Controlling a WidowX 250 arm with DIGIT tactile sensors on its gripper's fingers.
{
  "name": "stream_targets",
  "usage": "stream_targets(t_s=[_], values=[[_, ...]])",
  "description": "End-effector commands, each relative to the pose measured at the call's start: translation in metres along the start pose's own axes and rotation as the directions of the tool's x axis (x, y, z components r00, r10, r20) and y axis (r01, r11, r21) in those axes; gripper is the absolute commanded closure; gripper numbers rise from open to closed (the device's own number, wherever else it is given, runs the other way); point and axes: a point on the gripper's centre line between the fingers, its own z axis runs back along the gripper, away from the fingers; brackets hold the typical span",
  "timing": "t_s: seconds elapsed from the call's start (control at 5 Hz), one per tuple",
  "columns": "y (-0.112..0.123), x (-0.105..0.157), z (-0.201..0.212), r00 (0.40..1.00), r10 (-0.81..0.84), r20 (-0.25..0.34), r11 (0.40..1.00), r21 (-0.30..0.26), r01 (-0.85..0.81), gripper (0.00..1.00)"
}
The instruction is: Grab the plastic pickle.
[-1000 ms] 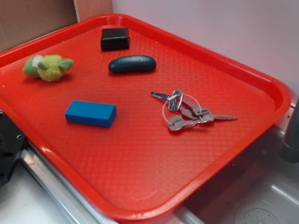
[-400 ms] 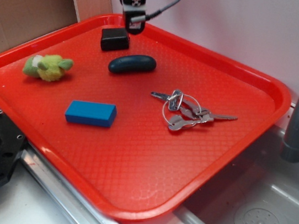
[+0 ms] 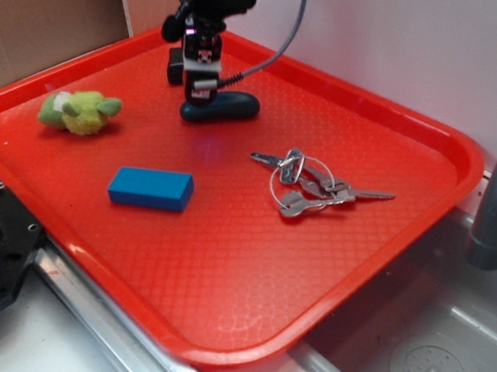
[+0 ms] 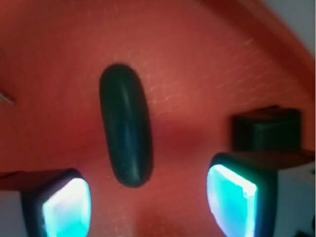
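Gripper (image 4: 150,200) spread wide, holding nothing, hovering over far-left part of red tray (image 3: 219,265). Plastic pickle (image 4: 126,131) lies between pads, offset toward left pad (image 4: 66,205), not touching either. Long axis runs across closing line: good for squeeze across width. In exterior view pickle points left-right. Black block (image 4: 266,128) just beyond right pad (image 4: 232,197).

Black block (image 4: 266,129) close beside the pickle (image 4: 126,131); bare tray (image 3: 224,229) elsewhere around it.
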Motion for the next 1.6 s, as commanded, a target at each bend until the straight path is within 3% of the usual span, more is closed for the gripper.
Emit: stream_targets(t_s=[0.0, 0.2, 0.4, 0.6, 0.8, 1.0, 1.2, 1.4], values=[[0.005, 0.007, -0.002, 0.998, 0.066, 0.016, 0.998, 0.006, -0.067, 0.0], [0.008, 0.008, -0.011, 0.997, 0.074, -0.012, 0.997, 0.006, -0.074, 0.4], [0.005, 0.008, -0.024, 0.996, 0.071, -0.053, 0.997, 0.009, -0.07, 0.0], [0.004, 0.006, -0.04, 0.991, 0.079, -0.107, 0.997, 0.024, -0.077, 1.0], [0.003, 0.004, -0.039, 0.991, 0.078, -0.107, 0.997, 0.032, -0.075, 1.0], [0.002, 0.005, -0.022, 0.996, 0.074, -0.052, 0.997, 0.041, -0.072, 1.0], [-0.014, 0.007, 0.03, 0.986, 0.127, 0.11, 0.992, -0.007, -0.127, 1.0], [-0.042, -0.028, 0.08, 0.901, 0.359, 0.243, 0.933, -0.127, -0.337, 1.0]])
